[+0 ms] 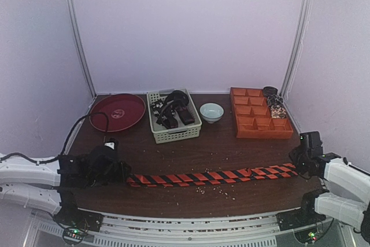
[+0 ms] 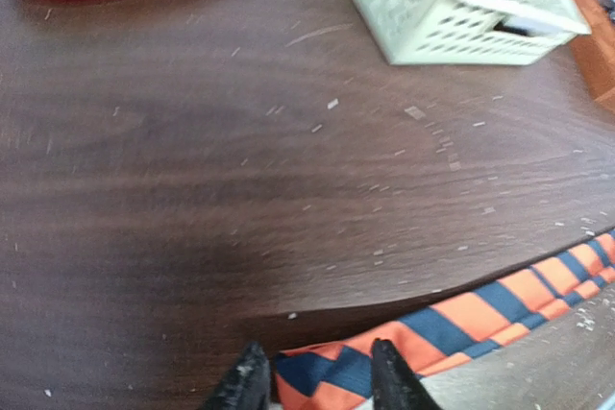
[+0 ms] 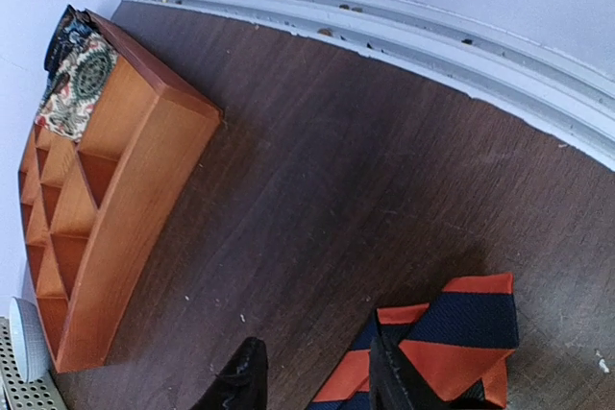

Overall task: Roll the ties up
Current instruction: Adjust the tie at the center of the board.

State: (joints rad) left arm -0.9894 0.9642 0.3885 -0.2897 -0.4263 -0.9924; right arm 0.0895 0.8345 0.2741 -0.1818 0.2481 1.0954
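Observation:
One tie, striped orange-red and dark, lies stretched flat across the front of the table. My left gripper is at its left end. In the left wrist view the gripper stands open, with the tie's tip lying between the fingers. My right gripper is at the tie's right end. In the right wrist view it is open, one finger over bare wood and the other at the edge of the tie's wide end. Dark ties lie heaped in the basket.
At the back stand a red plate, a pale green basket, a small bowl and an orange compartment tray holding rolled patterned fabric. Crumbs dot the wood near the tie.

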